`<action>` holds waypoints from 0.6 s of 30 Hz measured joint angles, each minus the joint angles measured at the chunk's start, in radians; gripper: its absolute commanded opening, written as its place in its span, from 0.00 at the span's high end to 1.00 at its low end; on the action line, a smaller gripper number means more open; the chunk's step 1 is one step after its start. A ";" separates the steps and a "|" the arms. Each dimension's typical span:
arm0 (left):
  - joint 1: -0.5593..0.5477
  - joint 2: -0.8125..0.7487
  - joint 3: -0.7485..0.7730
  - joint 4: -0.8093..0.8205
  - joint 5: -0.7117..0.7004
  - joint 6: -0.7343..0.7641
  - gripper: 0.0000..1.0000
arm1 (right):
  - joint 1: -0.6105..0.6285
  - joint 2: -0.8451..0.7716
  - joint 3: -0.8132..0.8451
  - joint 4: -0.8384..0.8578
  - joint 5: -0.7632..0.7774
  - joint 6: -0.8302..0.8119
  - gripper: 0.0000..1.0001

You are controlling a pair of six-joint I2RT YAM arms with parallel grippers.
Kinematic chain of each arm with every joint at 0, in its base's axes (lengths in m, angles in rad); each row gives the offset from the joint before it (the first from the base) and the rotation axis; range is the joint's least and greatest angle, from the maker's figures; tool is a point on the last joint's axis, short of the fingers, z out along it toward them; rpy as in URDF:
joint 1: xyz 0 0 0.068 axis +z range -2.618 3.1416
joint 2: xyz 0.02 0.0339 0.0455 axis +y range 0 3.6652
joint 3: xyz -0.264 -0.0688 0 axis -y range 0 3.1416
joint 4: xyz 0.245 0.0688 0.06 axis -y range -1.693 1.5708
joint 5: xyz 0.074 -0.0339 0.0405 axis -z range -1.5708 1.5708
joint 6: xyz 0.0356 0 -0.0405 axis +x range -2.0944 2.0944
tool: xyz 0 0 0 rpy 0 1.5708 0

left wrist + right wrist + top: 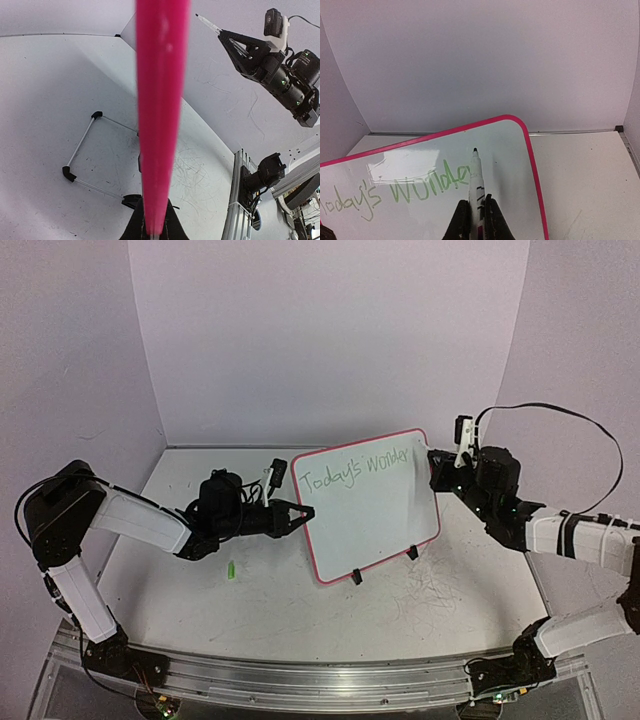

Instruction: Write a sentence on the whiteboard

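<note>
Right gripper [476,212] shut tight on marker [475,175], tip just past the last letter of the sentence [395,190]. Whiteboard [372,530] right ahead, left gripper [292,517] pinching its edge.

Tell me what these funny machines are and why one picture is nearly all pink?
They are two robot arms bolted to a table. One picture looks down from above; the other two come from little cameras on each arm's wrist. The left gripper pinches the whiteboard by its edge to steady it, so its camera sees the pink rim very close. The right gripper holds a marker, its tip by the green sentence, which reads "Today's wonder" so far. A small green thing, maybe the marker's cap, lies on the table.
</note>
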 measured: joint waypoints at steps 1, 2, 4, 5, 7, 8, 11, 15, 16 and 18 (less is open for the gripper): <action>0.000 0.000 0.000 0.000 0.000 0.000 1.00 | -0.002 0.005 0.000 -0.001 -0.001 -0.001 1.00; 0.000 0.000 0.000 0.000 -0.001 0.000 1.00 | -0.003 0.012 0.000 -0.002 -0.004 -0.002 1.00; 0.000 0.000 0.000 0.000 -0.002 0.000 1.00 | -0.005 0.027 0.000 -0.002 -0.009 -0.004 1.00; 0.000 0.000 0.000 0.000 -0.002 0.000 1.00 | -0.007 0.034 0.000 -0.003 -0.014 -0.005 1.00; 0.000 0.000 0.000 0.000 -0.002 0.000 1.00 | -0.010 0.052 0.000 -0.003 -0.024 -0.006 1.00; 0.000 0.000 0.000 0.000 -0.002 0.000 1.00 | -0.010 0.060 0.000 -0.003 -0.027 -0.006 1.00; 0.000 0.000 -0.001 0.000 -0.003 0.000 1.00 | -0.016 0.075 0.000 -0.003 -0.037 -0.006 1.00; 0.000 0.000 -0.002 0.000 -0.002 0.000 1.00 | -0.025 0.088 0.001 -0.002 -0.050 -0.005 1.00; 0.000 0.000 -0.002 0.000 -0.002 0.000 1.00 | -0.026 0.092 0.003 -0.001 -0.050 -0.005 1.00; 0.000 0.000 -0.002 0.000 -0.002 0.000 1.00 | -0.029 0.101 0.009 -0.001 -0.052 -0.006 1.00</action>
